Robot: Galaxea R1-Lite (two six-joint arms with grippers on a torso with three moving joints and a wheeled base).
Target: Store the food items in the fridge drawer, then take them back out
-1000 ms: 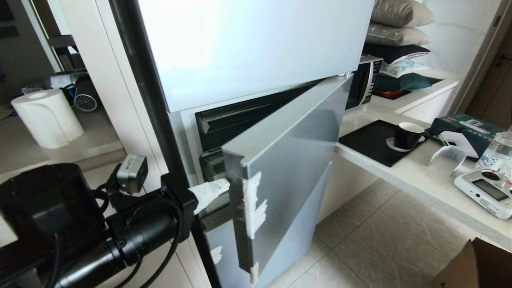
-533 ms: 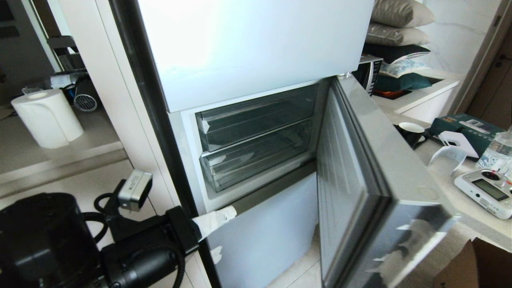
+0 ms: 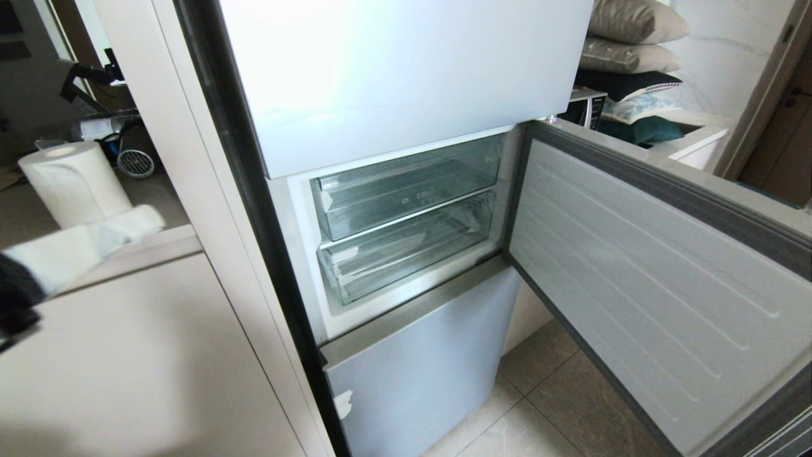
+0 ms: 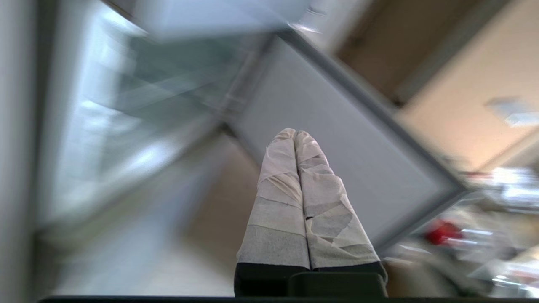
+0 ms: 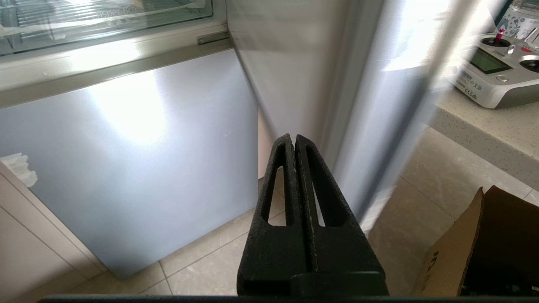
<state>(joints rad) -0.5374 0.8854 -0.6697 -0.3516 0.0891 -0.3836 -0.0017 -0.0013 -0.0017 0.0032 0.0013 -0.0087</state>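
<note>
The fridge's middle door (image 3: 641,285) stands swung wide open to the right. Inside the open compartment are two clear bins, both pushed in. The lower one, with a stepped front lip, is the fridge drawer (image 3: 406,254). My left gripper (image 3: 151,219), its fingers wrapped in white tape, hangs at the far left, well away from the fridge, and it is shut on nothing (image 4: 294,133). My right gripper (image 5: 294,137) is shut and empty, low before the bottom fridge door. The food items cannot be made out; only a small red blur (image 4: 442,232) shows beyond the door.
A paper towel roll (image 3: 70,184) stands on the left counter behind a white cabinet panel (image 3: 139,355). The shallower upper bin (image 3: 406,187) sits above the drawer. A cardboard box (image 5: 488,248) is on the floor at right, with a remote controller (image 5: 497,71) on the counter above.
The middle door has swung from partly open to fully open towards the right. My left arm has drawn back from the door's edge and moved up and to the left.
</note>
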